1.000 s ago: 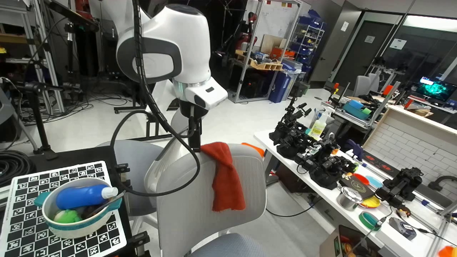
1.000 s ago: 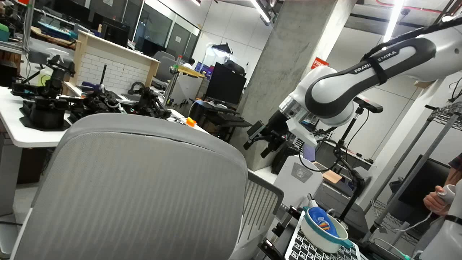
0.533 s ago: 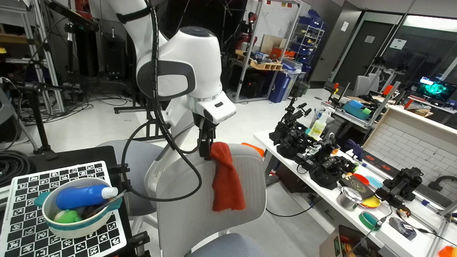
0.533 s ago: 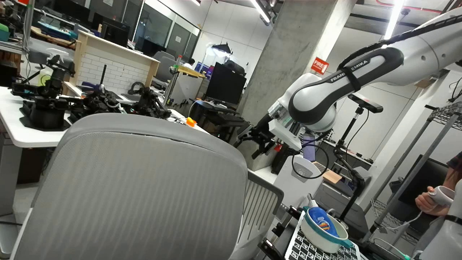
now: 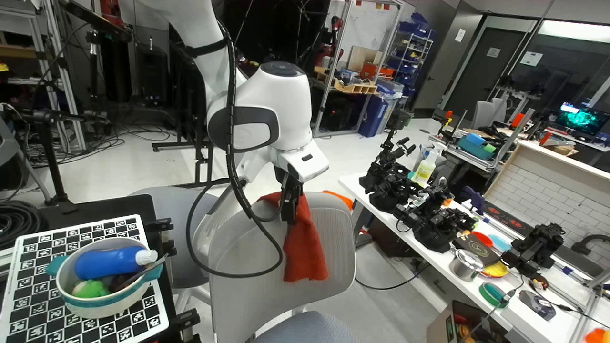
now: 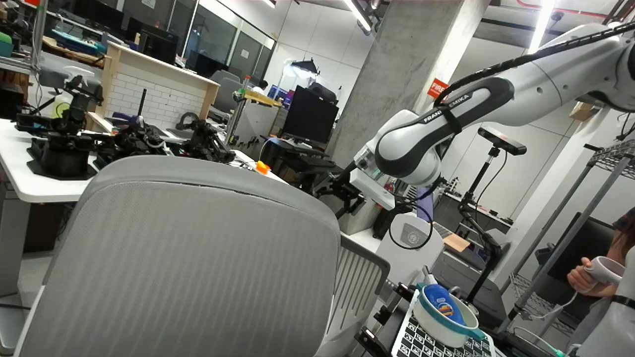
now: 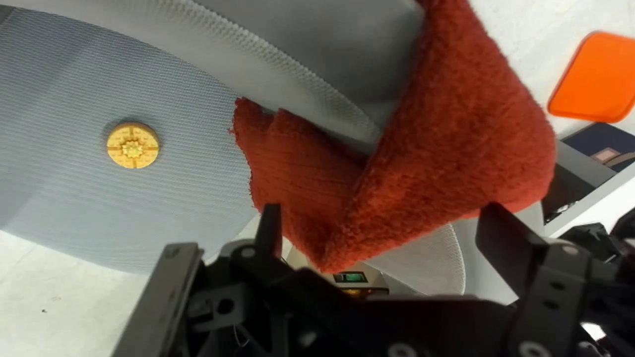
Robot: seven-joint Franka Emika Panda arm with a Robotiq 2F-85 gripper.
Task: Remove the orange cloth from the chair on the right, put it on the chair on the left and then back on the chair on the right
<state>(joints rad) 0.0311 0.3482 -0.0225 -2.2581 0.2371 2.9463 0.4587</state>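
The orange-red cloth [image 5: 305,252] hangs over the top of a grey chair back [image 5: 252,300] in an exterior view. In the wrist view the cloth [image 7: 446,134] is folded over the chair edge and its near end reaches between the fingers. My gripper [image 5: 288,216] is at the cloth's upper part and hides some of it. The gripper [image 7: 382,215] is open, its fingers wide apart on either side of the cloth, not closed on it. The gripper also shows in an exterior view [image 6: 331,203]. There, a second grey chair [image 6: 198,258] fills the foreground and the cloth is hidden.
A teal-rimmed pot [image 5: 100,305] with a blue bottle stands on a checkered board. A white bench [image 5: 429,257] holds black robot arms and dishes. A golden disc [image 7: 132,145] lies on a grey chair seat. A cable loop [image 5: 228,274] hangs from the arm.
In an exterior view my gripper has moved right and down, from the cloth's left edge to over its upper part. It stays open. The cloth hangs as before.
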